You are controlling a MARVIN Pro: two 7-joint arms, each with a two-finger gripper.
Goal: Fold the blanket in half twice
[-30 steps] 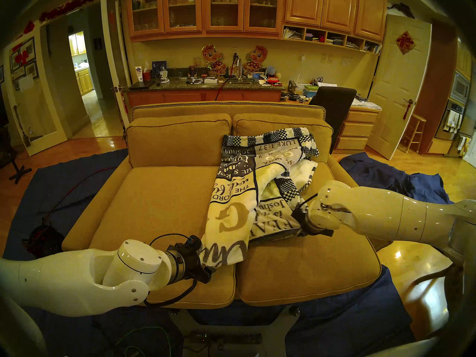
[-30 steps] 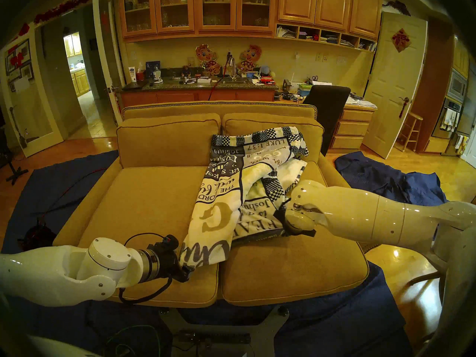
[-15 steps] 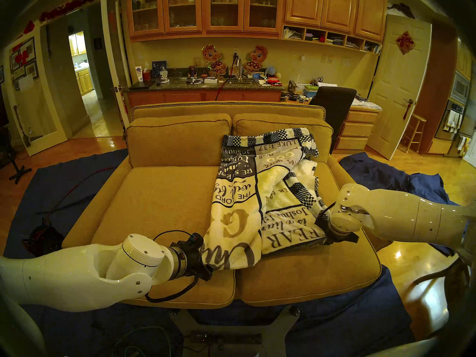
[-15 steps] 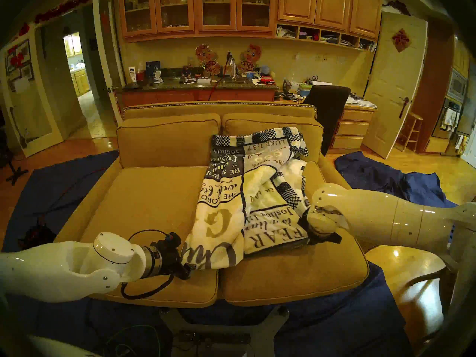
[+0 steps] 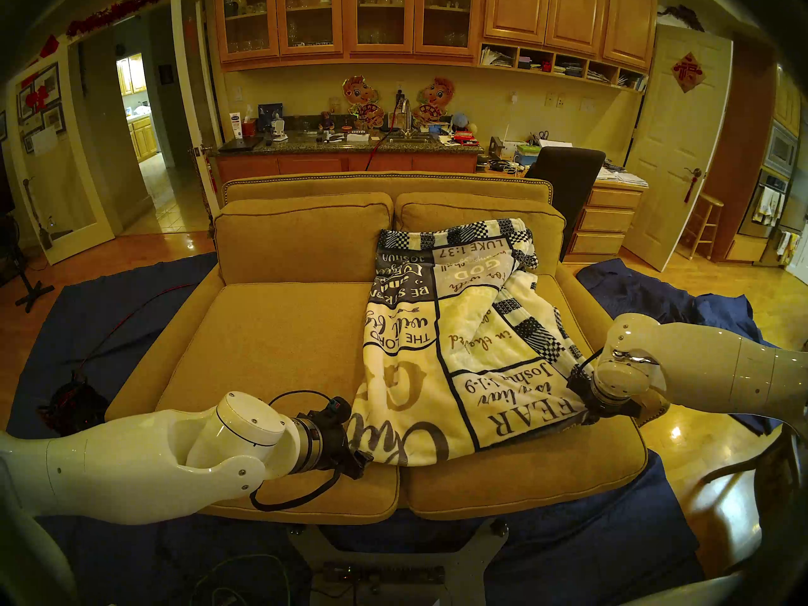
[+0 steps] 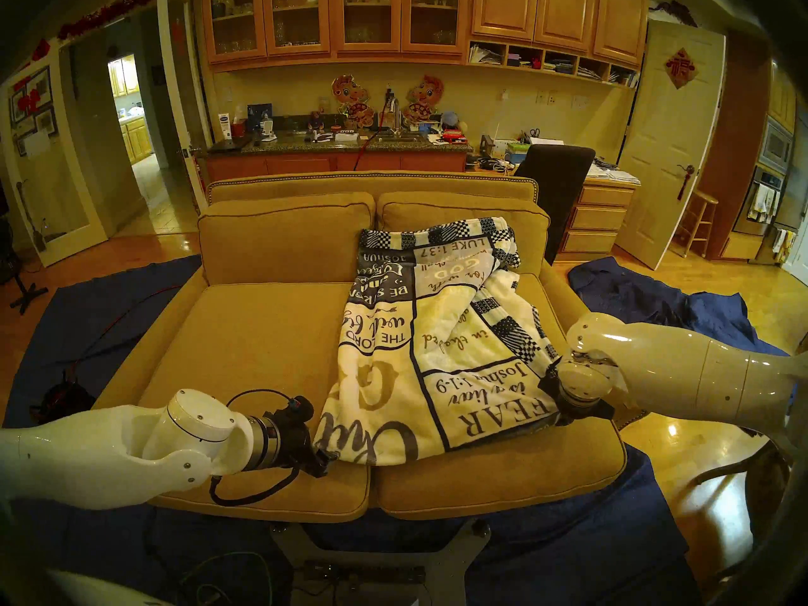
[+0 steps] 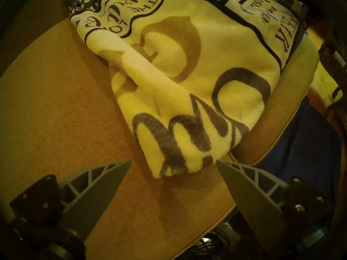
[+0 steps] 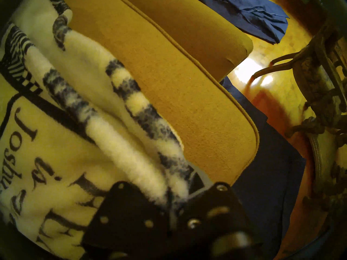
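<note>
1. Head view: the blanket (image 5: pixel 454 342) lies spread over the right half of the couch (image 5: pixel 271 338), from the back cushion down to the front of the seat, lettered side up and reading upside down from here.
2. Its near right corner is bunched into the right claw (image 5: pixel 586 417) – the jaws are pressed together on a wad of the checkered edge, low over the seat's right end.
3. Right wrist view: the same claw (image 8: pixel 174 203) shows fleece (image 8: pixel 78 141) folded in ridges running straight into the pinch, with bare couch cushion (image 8: pixel 187 96) just beside it and a dark blue cloth (image 8: pixel 262 188) on the floor past the cushion's edge.
4. Left wrist view: the left claw (image 7: pixel 173 163) stands spread wide – nothing in it. The blanket's near left corner (image 7: pixel 187 122), a rolled lump with big grey script, sits just ahead of and between the fingertips (image 7: pixel 120 165), resting on the cushion (image 7: pixel 56 113).
5. Head view again: the left claw (image 5: pixel 360 458) hangs at the seam between the two seat cushions, right at the blanket's lower left corner.
</note>
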